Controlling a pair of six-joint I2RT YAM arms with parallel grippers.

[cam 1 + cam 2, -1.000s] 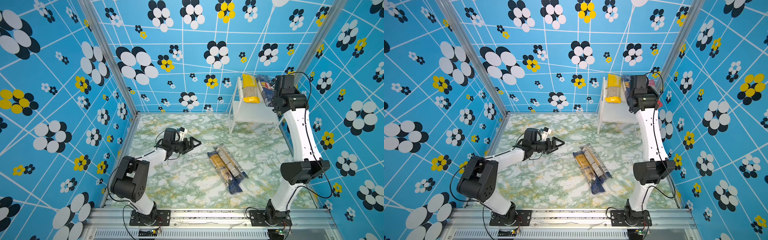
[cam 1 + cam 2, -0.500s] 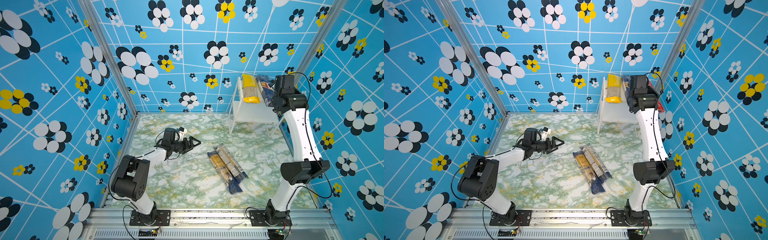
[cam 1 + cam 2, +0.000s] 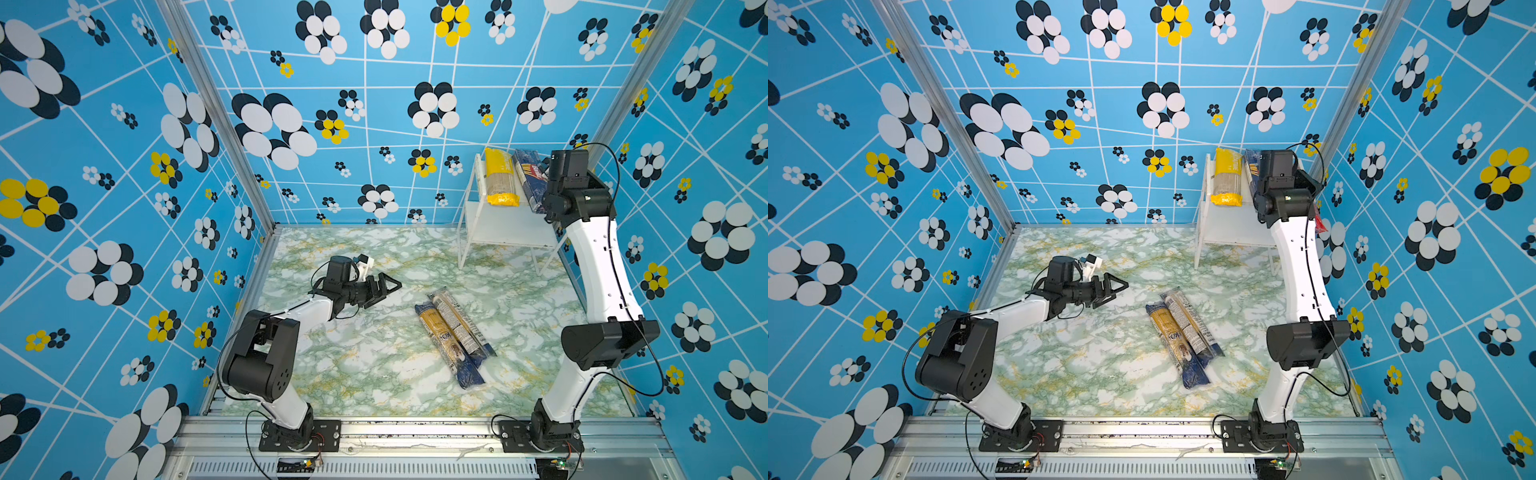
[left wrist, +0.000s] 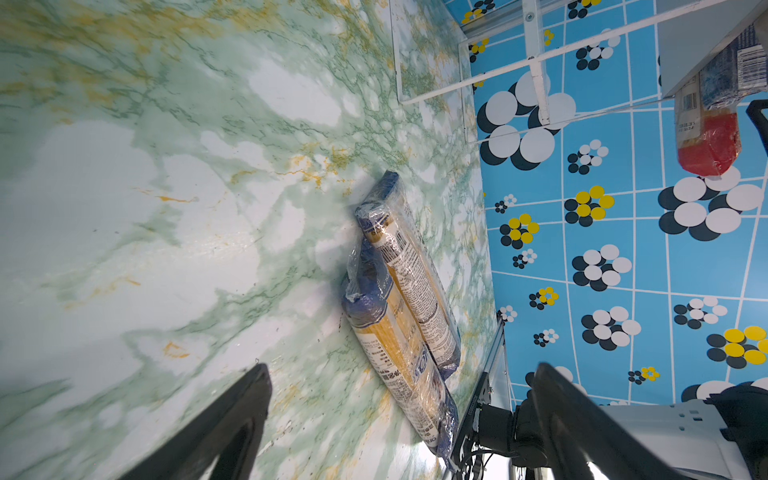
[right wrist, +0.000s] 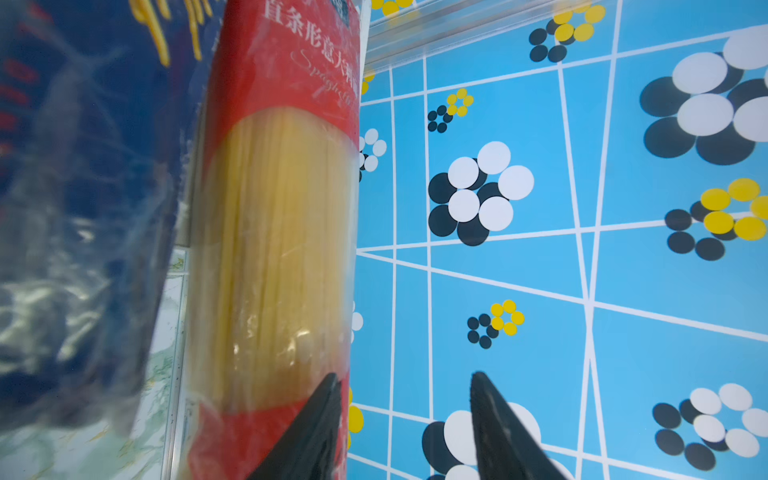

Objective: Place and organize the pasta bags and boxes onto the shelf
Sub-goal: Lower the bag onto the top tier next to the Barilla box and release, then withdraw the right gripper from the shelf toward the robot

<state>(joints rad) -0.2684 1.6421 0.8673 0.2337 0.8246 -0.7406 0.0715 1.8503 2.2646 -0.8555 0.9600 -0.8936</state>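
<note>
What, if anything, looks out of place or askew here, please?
The red pack juts past the edge of the shelf, farther than the dark blue pack beside it. Two clear packs lie slanted on the table, pressed together, not yet shelved.

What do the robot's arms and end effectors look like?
Both arms, left arm and right arm, have white link shells, bulky black joints and loose black cables. The left end effector and right end effector carry pointed black fingers.

Packs (image 3: 502, 178) on shelf (image 3: 507, 232); pair (image 3: 453, 332) on table (image 3: 374, 365)
</note>
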